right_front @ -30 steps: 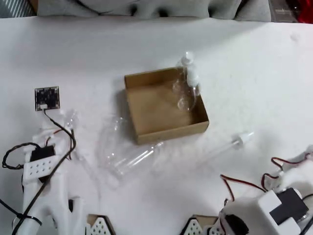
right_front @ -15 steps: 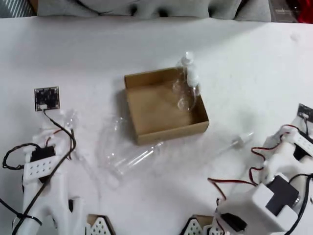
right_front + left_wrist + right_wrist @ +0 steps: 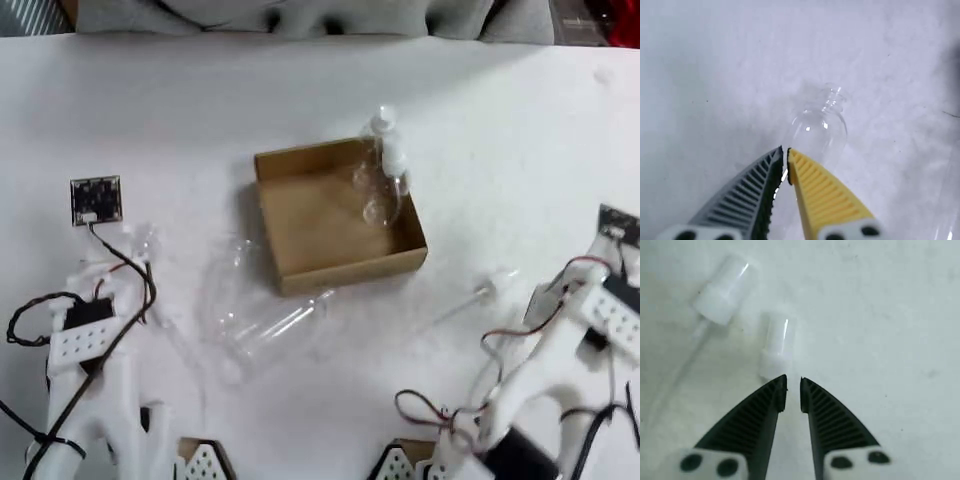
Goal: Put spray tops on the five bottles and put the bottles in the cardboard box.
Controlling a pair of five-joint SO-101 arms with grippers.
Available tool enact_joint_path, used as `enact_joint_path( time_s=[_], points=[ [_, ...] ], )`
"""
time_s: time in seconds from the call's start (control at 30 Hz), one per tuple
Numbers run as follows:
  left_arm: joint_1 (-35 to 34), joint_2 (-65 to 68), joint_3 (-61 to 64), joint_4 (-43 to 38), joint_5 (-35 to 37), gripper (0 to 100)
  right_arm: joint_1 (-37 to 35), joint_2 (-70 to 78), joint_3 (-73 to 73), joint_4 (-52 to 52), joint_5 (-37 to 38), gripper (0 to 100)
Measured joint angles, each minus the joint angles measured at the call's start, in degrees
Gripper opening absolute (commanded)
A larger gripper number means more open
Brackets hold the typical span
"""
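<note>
A cardboard box (image 3: 335, 215) stands at mid table with two topped bottles (image 3: 385, 175) leaning in its far right corner. Several clear bottles without tops (image 3: 262, 322) lie left of and before the box. My left gripper (image 3: 785, 150) is shut, and its tips rest just short of a clear bottle (image 3: 820, 127) with a bare neck. My right gripper (image 3: 793, 383) is open by a narrow gap, just short of a white spray top (image 3: 777, 345). A second spray top (image 3: 722, 290) with a long tube lies beyond it. In the high view the spray tops (image 3: 490, 285) lie right of the box.
The left arm (image 3: 85, 340) and its black cable sit at the front left, near a small black board (image 3: 96, 200). The right arm (image 3: 590, 320) with red wires stands at the front right. A grey sofa edge (image 3: 300, 15) lines the far side.
The right arm has unfolded from the front right corner and swung forward and to the left, bringing its gripper near the spray tops. The left arm has kept still.
</note>
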Motion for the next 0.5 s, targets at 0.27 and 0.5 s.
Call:
enact_joint_path(
  time_s=[0.27,0.5],
  points=[
    [0.0,0.0,0.09,-1.14,0.0,2,-4.84,-15.91,16.7,-6.68,0.35,2.2],
    [2.73,0.09,-8.35,7.3,-4.4,2,-7.03,-21.63,24.97,-14.07,0.26,2.2]
  ],
)
